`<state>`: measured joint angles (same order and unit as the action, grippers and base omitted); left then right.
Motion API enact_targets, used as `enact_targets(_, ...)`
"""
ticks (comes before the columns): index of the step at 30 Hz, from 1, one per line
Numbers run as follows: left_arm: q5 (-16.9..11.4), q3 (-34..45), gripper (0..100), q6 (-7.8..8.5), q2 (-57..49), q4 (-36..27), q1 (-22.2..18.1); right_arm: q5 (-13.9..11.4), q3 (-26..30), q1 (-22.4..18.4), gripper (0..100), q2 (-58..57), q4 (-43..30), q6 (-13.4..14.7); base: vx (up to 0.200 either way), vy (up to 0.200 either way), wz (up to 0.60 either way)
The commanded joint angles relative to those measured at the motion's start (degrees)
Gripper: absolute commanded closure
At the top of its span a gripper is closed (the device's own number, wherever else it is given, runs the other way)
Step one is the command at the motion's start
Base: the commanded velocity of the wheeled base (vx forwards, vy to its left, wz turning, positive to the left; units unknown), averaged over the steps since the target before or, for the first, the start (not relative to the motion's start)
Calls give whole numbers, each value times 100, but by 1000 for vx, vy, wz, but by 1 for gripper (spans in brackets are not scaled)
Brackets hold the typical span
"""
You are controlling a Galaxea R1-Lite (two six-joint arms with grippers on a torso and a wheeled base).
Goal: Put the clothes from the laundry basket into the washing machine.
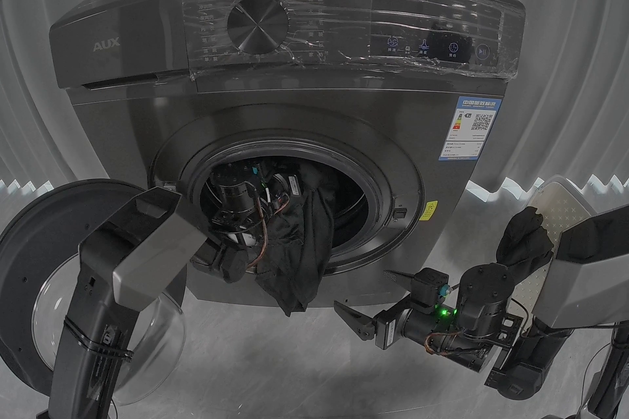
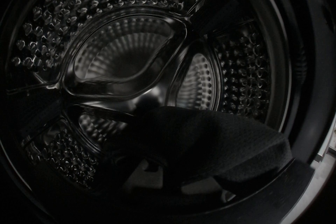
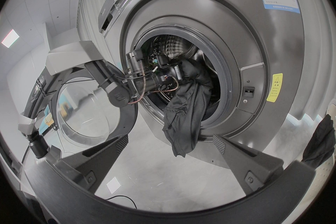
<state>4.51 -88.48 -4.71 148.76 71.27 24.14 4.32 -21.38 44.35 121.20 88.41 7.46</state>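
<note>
Left arm [image 1: 239,201] is buried in the washing machine [image 1: 419,132] drum, most likely gripping the black garment. Crumpled black garment [image 1: 298,243] droops over the door rim, half out. Right gripper [image 1: 360,289] is spread wide, empty. Another dark cloth [image 1: 524,237] on the laundry basket [image 1: 567,211], partly behind that arm.

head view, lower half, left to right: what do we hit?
Open washer door → dark garment hanging out of the washer → right claw, open and holding nothing → dark cloth → laundry basket.
</note>
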Motion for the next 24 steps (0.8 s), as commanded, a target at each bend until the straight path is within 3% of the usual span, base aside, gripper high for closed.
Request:
enact_targets(1, 252, -1303, 100, -101, 883, -605, -32, -1, 20, 30, 0, 53, 10, 1, 0, 0, 0)
enact_targets(5, 384, -1901, 100, -101, 1164, -798, -76, -1, 55, 21, 0, 53, 10, 1, 0, 0, 0)
enact_targets(9, 401, -1919, 100, -101, 1173, -790, -93, -1, 55, 30, 0, 88, 10, 1, 0, 0, 0)
enact_targets(10, 401, -1919, 0, -110, 1164, -763, -93, -10, 55, 21, 0, 88, 10, 1, 0, 0, 0)
enact_targets(15, 410, -1576, 0, -250, 918, -816, -93, -10, 55, 12, 0, 97, 10, 1, 0, 0, 0)
enact_targets(18, 322, -442, 0, -426, -23, -1229, -67, -1, 55, 21, 0, 97, 10, 1, 0, 0, 0)
enact_targets(24, -302, 1289, 0, -444, -1253, -2047, 30, -1, 73, 12, 0, 88, 10, 1, 0, 0, 0)
